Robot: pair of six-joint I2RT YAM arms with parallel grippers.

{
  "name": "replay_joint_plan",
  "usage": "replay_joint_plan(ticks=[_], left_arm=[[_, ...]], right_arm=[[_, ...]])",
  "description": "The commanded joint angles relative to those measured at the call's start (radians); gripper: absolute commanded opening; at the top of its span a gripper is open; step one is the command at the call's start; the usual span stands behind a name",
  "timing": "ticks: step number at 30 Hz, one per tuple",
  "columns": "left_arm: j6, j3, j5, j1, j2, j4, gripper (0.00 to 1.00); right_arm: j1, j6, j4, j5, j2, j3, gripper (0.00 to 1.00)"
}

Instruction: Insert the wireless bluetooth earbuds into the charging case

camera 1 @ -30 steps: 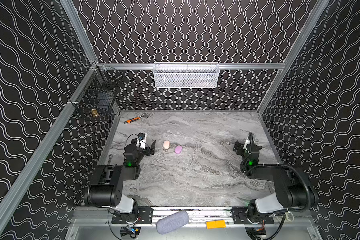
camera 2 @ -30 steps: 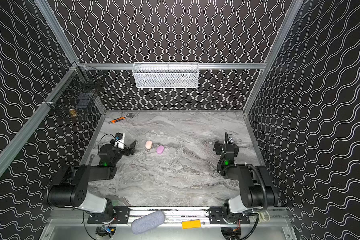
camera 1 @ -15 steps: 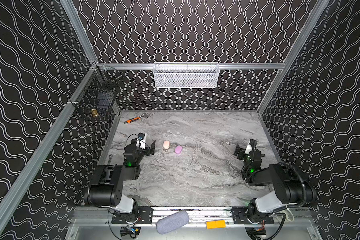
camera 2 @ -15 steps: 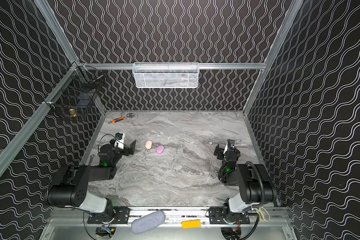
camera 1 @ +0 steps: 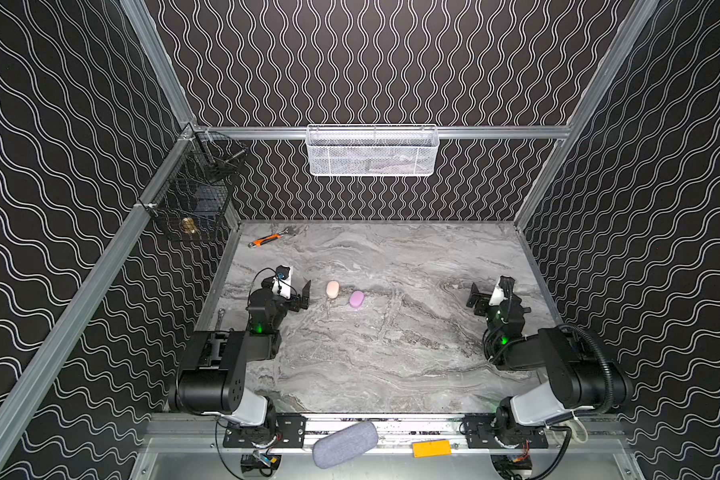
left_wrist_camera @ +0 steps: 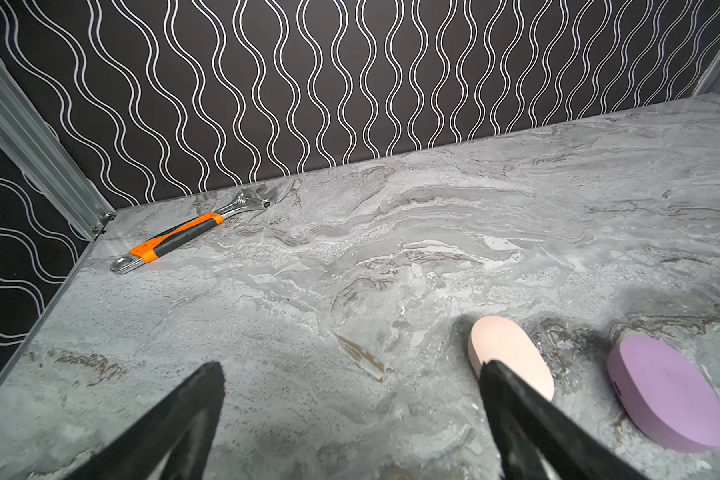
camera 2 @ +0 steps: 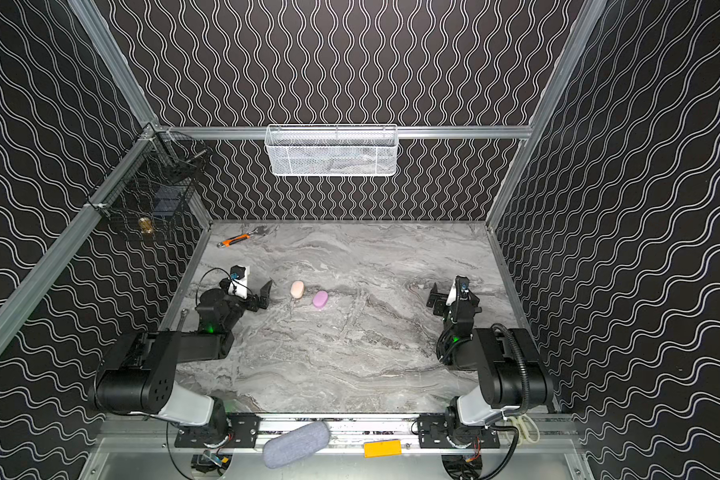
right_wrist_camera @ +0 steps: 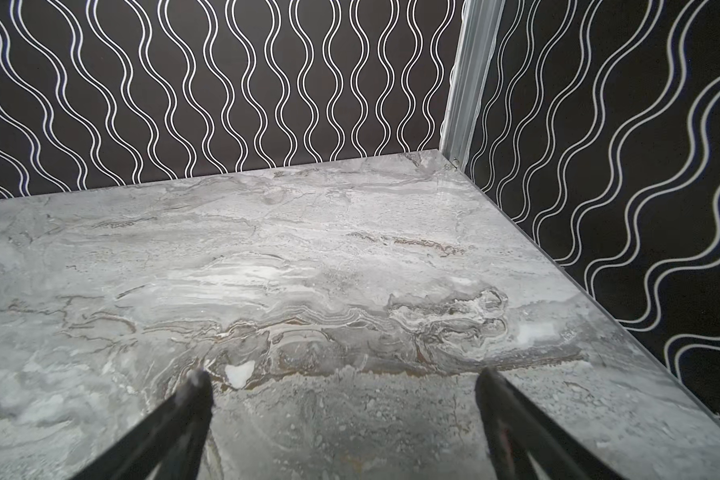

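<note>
Two pebble-shaped charging cases lie closed on the marble table, left of the middle: a cream-pink case [camera 1: 332, 289] [camera 2: 297, 289] [left_wrist_camera: 508, 353] and a lilac case [camera 1: 356, 299] [camera 2: 320, 299] [left_wrist_camera: 666, 395] just to its right. The earbuds are out of view. My left gripper [camera 1: 306, 293] [camera 2: 267, 293] [left_wrist_camera: 352, 368] is open and low over the table, just left of the cream-pink case. One of its fingers overlaps that case's near edge in the left wrist view. My right gripper [camera 1: 476, 297] [camera 2: 435, 297] [right_wrist_camera: 344, 374] is open near the right wall, with bare marble between its fingers.
An orange-handled wrench [camera 1: 267, 240] [left_wrist_camera: 192, 232] lies at the back left corner. A white mesh basket [camera 1: 373, 151] hangs on the back wall and a black wire basket [camera 1: 192, 203] on the left wall. A grey pouch [camera 1: 345, 442] and a yellow block [camera 1: 431, 448] sit on the front rail.
The right arm's wrist turned and shifted slightly, staying near the right wall. The left arm and both cases have not moved. Both grippers stayed open.
</note>
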Motion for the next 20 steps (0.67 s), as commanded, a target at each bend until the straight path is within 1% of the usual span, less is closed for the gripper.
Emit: replay_joint_plan(ticks=[1,15,17,20], left_arm=[[0.016,0.0,0.001,0.0,0.0,0.035,0.99],[0.014,0.002,0.002,0.0,0.003,0.035,0.99],[0.007,-0.001,0.05,0.017,0.0,0.038,0.99],[0.009,0.0,0.047,0.017,0.003,0.041,0.99]], right_arm=[[-0.001,0.004,0.049,-0.004,0.001,0.003,1.0],[-0.004,0.005,0.045,-0.009,0.001,0.006,1.0],[-0.004,0.006,0.045,-0.01,0.0,0.006,1.0],[-0.004,0.006,0.046,-0.01,0.0,0.005,1.0]])
